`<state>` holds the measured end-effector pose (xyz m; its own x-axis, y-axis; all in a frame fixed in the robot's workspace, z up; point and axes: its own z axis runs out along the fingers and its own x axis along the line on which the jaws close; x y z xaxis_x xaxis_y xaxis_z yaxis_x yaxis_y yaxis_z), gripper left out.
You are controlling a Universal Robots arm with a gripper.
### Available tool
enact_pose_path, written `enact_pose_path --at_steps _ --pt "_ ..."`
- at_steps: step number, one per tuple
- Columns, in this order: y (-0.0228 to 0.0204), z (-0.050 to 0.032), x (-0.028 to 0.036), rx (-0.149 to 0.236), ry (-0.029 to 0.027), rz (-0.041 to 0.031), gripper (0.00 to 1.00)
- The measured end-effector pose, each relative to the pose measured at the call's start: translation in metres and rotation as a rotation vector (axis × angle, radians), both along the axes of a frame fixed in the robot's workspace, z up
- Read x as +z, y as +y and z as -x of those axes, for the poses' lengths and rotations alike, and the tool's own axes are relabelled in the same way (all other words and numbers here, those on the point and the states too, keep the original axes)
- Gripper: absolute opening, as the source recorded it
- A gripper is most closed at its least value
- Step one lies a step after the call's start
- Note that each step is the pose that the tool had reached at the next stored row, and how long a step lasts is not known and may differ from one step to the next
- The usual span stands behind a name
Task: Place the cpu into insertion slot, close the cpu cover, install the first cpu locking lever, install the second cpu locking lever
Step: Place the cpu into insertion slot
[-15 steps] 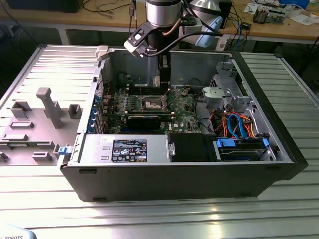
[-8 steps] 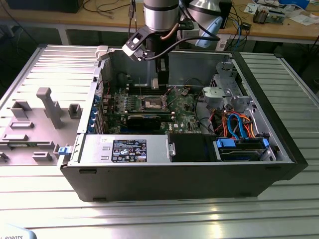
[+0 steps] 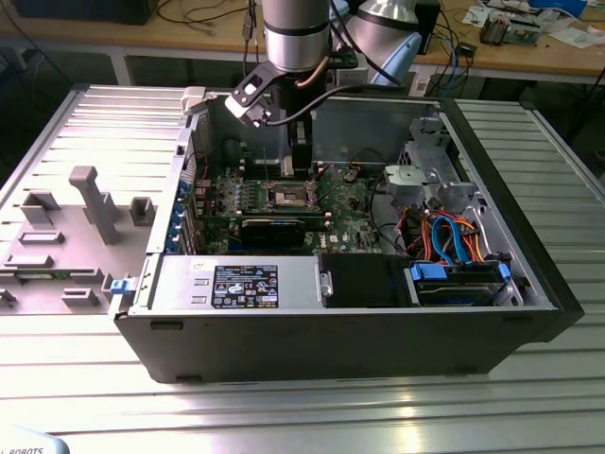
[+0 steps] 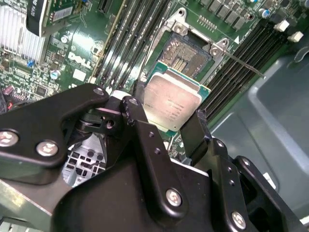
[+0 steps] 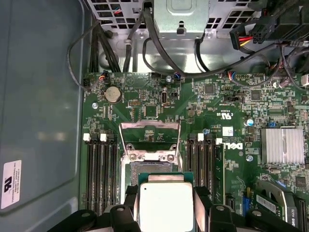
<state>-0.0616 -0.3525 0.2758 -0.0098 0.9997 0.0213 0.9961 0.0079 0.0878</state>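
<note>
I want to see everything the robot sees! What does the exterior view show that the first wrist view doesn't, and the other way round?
Extra in the exterior view: the slatted table, the grey blocks, the blue and orange cables. Extra in the first wrist view: the cpu pinched in the tool, the cpu cover tipped open, a round battery. Both: the green board and the insertion slot.

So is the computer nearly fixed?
Not yet. Done: the black pincer grips the small silvery square chip. In hand: it hangs near the empty silver-rimmed dark square socket. Left: seating it, closing the raised silver frame cover, locking the thin metal levers.
</note>
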Motion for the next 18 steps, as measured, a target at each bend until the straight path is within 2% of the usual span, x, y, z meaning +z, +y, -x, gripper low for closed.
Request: enact_pose_path --at_steps 2,12,14,18 --pt "0.0000 0.0000 -0.0018 0.000 -0.0002 -0.0002 0.54" --pt "0.0001 0.0000 -0.0027 0.000 -0.0004 -0.0005 0.54" --pt "0.0002 0.0001 -0.0049 0.000 -0.0001 -0.0002 0.54" --pt "0.0006 0.0003 -0.0150 -0.001 -0.0001 -0.0001 0.54"
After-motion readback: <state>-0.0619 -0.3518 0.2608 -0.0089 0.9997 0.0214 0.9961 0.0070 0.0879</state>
